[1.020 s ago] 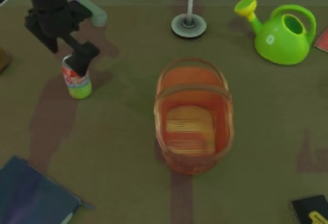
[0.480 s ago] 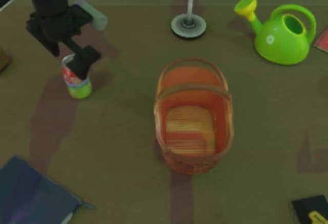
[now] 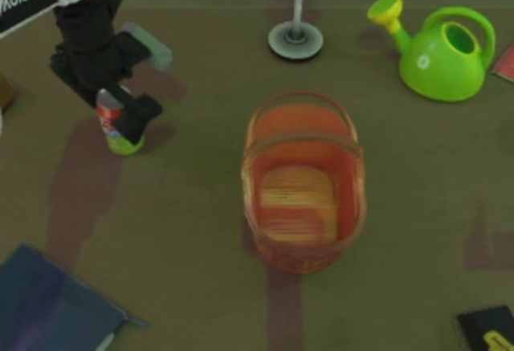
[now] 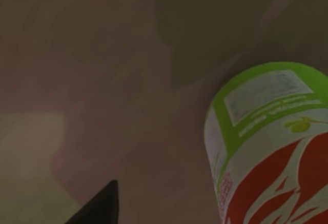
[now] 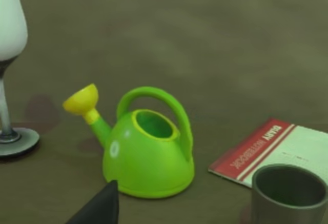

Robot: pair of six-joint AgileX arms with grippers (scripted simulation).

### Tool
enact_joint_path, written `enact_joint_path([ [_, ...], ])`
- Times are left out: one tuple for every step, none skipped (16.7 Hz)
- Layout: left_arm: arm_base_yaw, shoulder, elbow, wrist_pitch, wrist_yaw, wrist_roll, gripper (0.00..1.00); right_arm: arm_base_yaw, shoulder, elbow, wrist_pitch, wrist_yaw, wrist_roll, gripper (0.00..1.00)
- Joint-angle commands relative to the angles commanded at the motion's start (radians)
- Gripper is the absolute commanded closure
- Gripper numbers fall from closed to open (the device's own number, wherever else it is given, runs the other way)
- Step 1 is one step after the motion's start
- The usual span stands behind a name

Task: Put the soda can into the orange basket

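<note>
Olive desk (image 3: 185, 230): orange basket (image 3: 303, 182) sits mid-desk, empty; soda can (image 3: 119, 126) is far left, well apart from it, tilted, the left gripper (image 3: 128, 110) jaws open over its upper half. Can looks light, rigid, slick, so grip mid-body. Right arm is parked on the near side of the watering can (image 5: 146, 144); can't tell its jaws.

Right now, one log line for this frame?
stage: grasp | left tool at soda can, top view's left | can on table, outside orange basket | right arm: out of top view | basket: holds nothing
</note>
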Motion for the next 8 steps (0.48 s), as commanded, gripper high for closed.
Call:
enact_joint_path([
  [0.000, 0.000, 0.000, 0.000, 0.000, 0.000, 0.00, 0.000, 0.000, 0.000, 0.000, 0.000, 0.000, 0.00],
  [0.000, 0.000, 0.000, 0.000, 0.000, 0.000, 0.08, 0.000, 0.000, 0.000, 0.000, 0.000, 0.000, 0.00],
  [0.000, 0.000, 0.000, 0.000, 0.000, 0.000, 0.15, 0.000, 0.000, 0.000, 0.000, 0.000, 0.000, 0.00],
  [0.000, 0.000, 0.000, 0.000, 0.000, 0.000, 0.23, 0.000, 0.000, 0.000, 0.000, 0.000, 0.000, 0.00],
  [0.000, 0.000, 0.000, 0.000, 0.000, 0.000, 0.30, 0.000, 0.000, 0.000, 0.000, 0.000, 0.000, 0.00],
  [0.000, 0.000, 0.000, 0.000, 0.000, 0.000, 0.38, 0.000, 0.000, 0.000, 0.000, 0.000, 0.000, 0.00],
  [0.000, 0.000, 0.000, 0.000, 0.000, 0.000, 0.45, 0.000, 0.000, 0.000, 0.000, 0.000, 0.000, 0.00],
  [0.000, 0.000, 0.000, 0.000, 0.000, 0.000, 0.53, 0.000, 0.000, 0.000, 0.000, 0.000, 0.000, 0.00],
])
